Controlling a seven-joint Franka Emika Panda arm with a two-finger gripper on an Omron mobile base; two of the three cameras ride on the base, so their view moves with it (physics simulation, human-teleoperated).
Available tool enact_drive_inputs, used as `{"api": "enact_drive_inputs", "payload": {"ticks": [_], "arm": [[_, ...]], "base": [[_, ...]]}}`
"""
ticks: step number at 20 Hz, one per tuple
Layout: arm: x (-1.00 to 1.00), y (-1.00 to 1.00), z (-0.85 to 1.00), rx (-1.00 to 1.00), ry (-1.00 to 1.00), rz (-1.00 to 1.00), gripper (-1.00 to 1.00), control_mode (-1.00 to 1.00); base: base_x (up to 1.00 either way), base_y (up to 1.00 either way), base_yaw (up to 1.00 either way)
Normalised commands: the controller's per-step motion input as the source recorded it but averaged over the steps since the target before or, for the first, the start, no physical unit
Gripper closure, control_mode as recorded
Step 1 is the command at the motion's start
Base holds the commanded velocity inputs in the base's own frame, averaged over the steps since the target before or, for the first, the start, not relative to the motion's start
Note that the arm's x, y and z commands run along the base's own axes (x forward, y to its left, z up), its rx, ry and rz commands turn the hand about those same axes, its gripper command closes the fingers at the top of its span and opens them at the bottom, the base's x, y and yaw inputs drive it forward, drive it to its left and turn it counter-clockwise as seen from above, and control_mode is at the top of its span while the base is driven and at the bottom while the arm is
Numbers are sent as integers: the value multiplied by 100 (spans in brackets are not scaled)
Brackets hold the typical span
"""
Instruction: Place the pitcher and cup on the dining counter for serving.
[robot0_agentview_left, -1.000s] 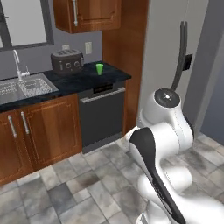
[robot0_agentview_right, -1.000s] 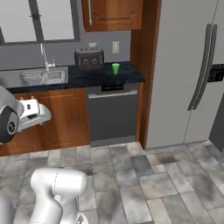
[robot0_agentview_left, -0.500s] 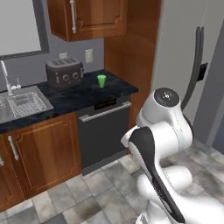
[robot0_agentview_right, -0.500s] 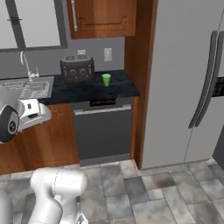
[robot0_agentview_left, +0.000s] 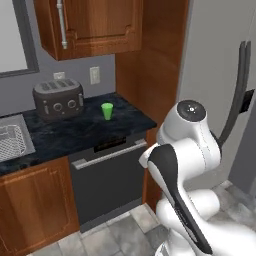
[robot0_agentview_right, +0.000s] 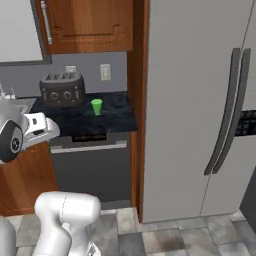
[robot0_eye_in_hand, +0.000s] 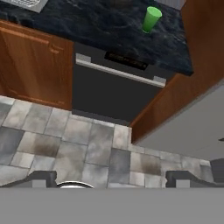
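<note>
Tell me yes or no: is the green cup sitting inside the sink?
No, the cup stands upright on the black worktop beside the toaster, apart from the sink.

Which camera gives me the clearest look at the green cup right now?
The left base view: the green cup stands upright on the black worktop beside the toaster, unobstructed. The right base view shows it smaller; the hand view catches it near the top edge.

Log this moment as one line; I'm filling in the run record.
phase: approach | end effector: open, empty, above floor | cup: upright on worktop, right of toaster | pitcher: unseen
</note>
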Motion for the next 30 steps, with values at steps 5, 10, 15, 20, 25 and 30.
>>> {"api": "enact_drive_inputs", "payload": {"ticks": [5, 10, 15, 20, 25, 30], "arm": [[0, 0, 0, 0, 0, 0, -100, 100], [0, 0, 0, 0, 0, 0, -100, 100], [0, 0, 0, 0, 0, 0, -100, 100], [0, 0, 0, 0, 0, 0, -100, 100], [0, 0, 0, 0, 0, 1, -100, -100], [24, 1, 0, 0, 0, 0, -100, -100]], "base": [[100, -36, 14], [97, -2, 1], [69, 1, 0], [37, 8, 0], [11, 0, 1], [0, 0, 0]]}}
